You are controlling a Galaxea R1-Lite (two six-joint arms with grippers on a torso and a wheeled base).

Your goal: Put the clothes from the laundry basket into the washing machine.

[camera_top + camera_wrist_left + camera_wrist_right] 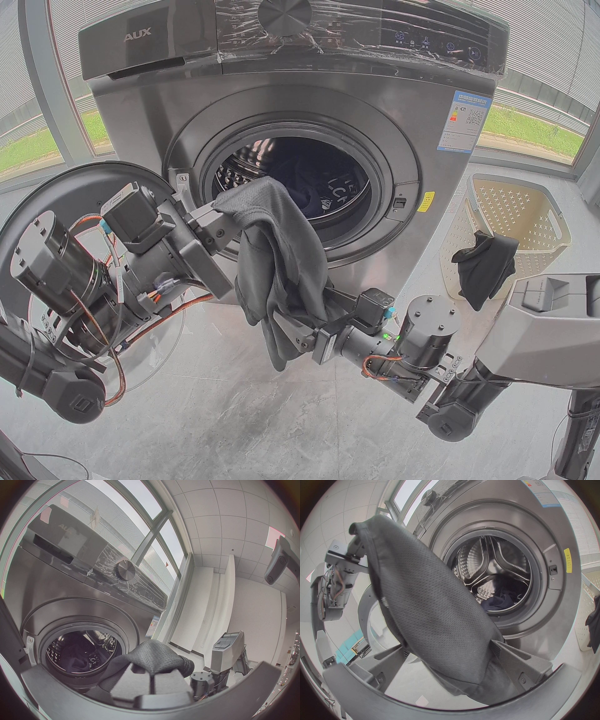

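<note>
Left gripper [219,226] is clamped shut on the top of the grey garment [275,250], held at the left edge of the washing machine [387,125] drum mouth [300,181]. Right gripper [294,326] sits lower, fingers apart, with cloth draped between them. Dark clothes [315,181] lie in the drum. A black garment [484,265] hangs over the front rim of the laundry basket [531,212], on the floor right of the machine.
</note>
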